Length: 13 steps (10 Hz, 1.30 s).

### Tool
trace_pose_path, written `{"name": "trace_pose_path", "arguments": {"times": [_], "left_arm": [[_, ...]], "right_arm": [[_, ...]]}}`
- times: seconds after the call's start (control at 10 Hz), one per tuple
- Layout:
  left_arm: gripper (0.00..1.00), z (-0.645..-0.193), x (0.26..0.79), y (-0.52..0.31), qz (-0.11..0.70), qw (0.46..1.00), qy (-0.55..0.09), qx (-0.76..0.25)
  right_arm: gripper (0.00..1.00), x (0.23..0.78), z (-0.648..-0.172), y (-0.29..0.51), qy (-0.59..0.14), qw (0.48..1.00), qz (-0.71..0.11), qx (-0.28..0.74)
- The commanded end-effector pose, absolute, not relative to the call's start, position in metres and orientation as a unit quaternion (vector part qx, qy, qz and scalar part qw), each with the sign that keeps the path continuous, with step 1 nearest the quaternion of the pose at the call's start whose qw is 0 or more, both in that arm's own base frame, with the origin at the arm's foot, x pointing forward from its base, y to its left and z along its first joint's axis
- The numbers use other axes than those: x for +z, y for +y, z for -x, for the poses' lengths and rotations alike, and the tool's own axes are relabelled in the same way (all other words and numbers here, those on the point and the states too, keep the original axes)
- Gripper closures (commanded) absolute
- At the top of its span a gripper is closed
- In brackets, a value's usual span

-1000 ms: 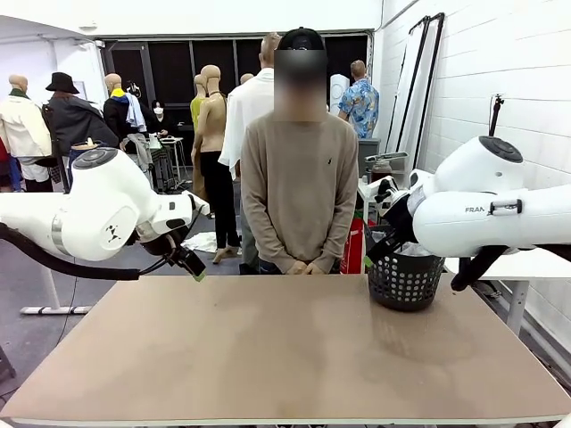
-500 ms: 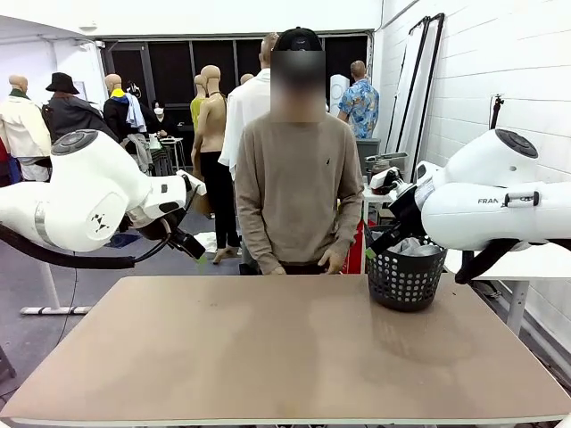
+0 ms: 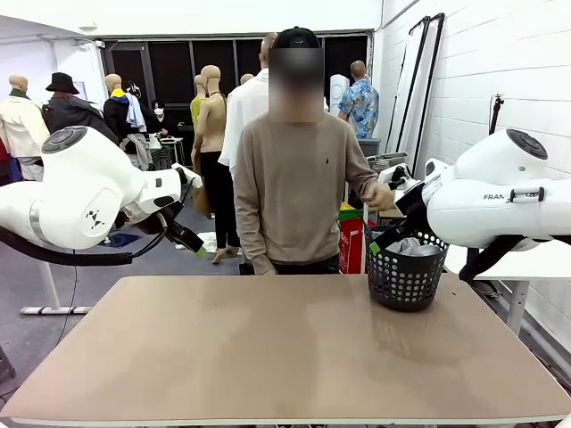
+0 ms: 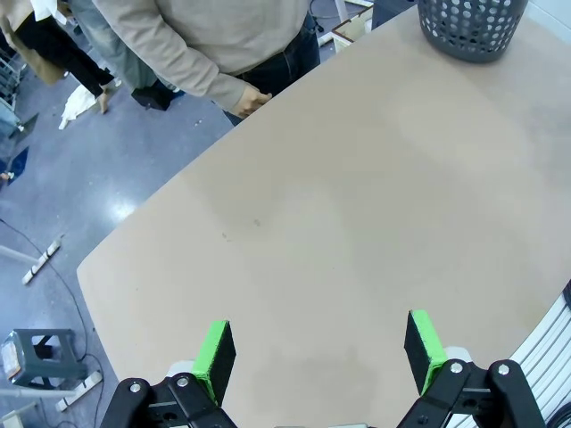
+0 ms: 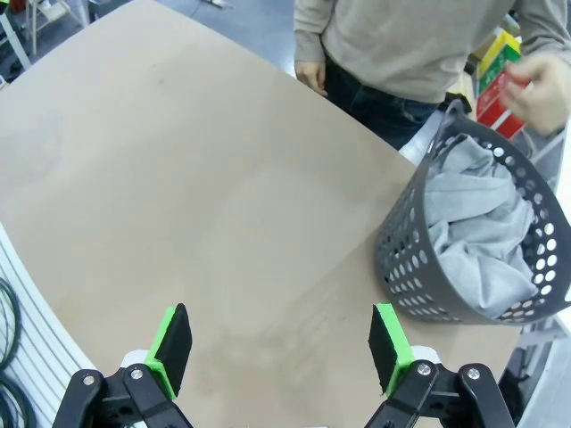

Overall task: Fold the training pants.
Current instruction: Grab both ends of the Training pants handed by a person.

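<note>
The training pants [image 5: 486,234] lie bunched, light grey, inside a black mesh basket [image 5: 419,267] at the table's far right; in the front view the pants [image 3: 412,246] show just above the basket's rim [image 3: 406,283]. My right gripper [image 3: 378,242] hovers beside the basket's left rim, and in its wrist view the right gripper [image 5: 279,343] is open over bare table. My left gripper [image 3: 194,248] hangs above the table's far left edge; the left gripper [image 4: 319,352] is open with nothing between its fingers.
A person in a beige sweater stands at the far side, one hand [image 3: 379,196] raised over the basket, the other hand [image 4: 250,100] at the table edge. The brown table [image 3: 285,357] stretches between the arms. The basket [image 4: 473,27] sits far from the left gripper.
The person unclasped both hands and raised one arm toward the basket. My left arm rose a little; the right arm shifted slightly right. Both grippers stayed open.
</note>
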<state>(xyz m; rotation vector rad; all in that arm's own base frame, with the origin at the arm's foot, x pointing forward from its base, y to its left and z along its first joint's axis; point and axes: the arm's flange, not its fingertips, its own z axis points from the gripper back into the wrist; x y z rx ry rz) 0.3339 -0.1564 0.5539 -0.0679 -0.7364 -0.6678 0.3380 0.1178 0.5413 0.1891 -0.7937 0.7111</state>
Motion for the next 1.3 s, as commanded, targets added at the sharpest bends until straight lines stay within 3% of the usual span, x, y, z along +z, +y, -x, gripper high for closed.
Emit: {"name": "trace_pose_path", "arguments": {"times": [0.0, 0.2, 1.2], "left_arm": [[0.0, -0.327, 0.533, -0.146, 0.049, 0.872, -0.359, -0.328], [0.0, -0.336, 0.553, -0.155, 0.034, 0.879, -0.353, -0.319], [0.0, -0.336, 0.553, -0.155, 0.034, 0.879, -0.353, -0.319]], "right_arm": [[0.0, 0.536, -0.338, 0.115, -0.386, 0.852, -0.098, 0.341], [0.0, 0.541, -0.338, 0.118, -0.378, 0.857, -0.09, 0.338], [0.0, 0.541, -0.338, 0.118, -0.378, 0.857, -0.09, 0.338]]}}
